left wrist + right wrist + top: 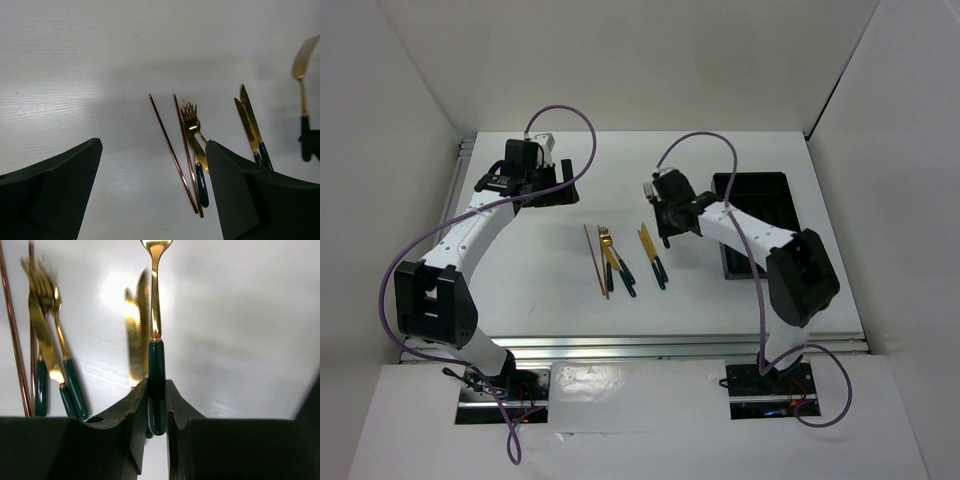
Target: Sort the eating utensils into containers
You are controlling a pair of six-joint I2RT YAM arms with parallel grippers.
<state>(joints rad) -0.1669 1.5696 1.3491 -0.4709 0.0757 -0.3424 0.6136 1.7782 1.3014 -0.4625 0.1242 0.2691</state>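
My right gripper (157,385) is shut on the dark teal handle of a gold-headed utensil (156,315), held off the table; its head is cut off at the view's top edge. The left wrist view shows that utensil (301,65) at the far right. On the table lie two chopsticks (172,150), gold forks (192,125) and three gold knives (250,120), all left of the right gripper (665,215). The black container (760,195) sits to its right. My left gripper (152,145) is open with nothing in it, its right finger (230,190) hiding the fork handles' ends.
White walls enclose the table on three sides. A metal rail (670,345) runs along the near edge by the arm bases.
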